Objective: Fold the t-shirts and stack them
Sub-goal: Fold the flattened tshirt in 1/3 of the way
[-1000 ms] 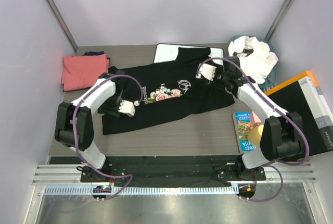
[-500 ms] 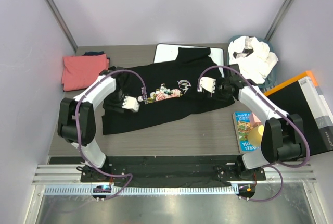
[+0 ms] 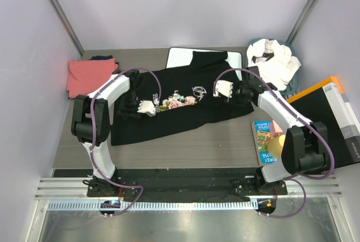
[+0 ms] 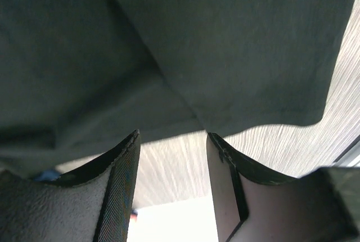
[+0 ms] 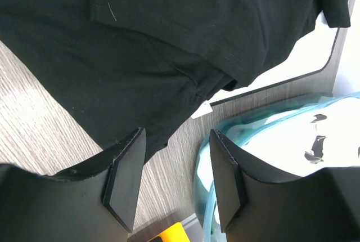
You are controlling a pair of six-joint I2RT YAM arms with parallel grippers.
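Two grippers hang released and empty: our left gripper [image 3: 147, 107] and right gripper [image 3: 221, 89] hover over the black t-shirt [image 3: 185, 115], spread on the desk [image 3: 225, 146] beneath them. We judge folding is just beginning; next, each must pinch a cloth edge.

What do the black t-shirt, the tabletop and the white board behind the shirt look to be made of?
Black t-shirt: soft matte knit cloth, likely cotton; it creases and has stitched hems. Tabletop: grey wood-grain, probably laminate; fine streaks show. Board: smooth, rigid white sheet with black rim, perhaps plastic.
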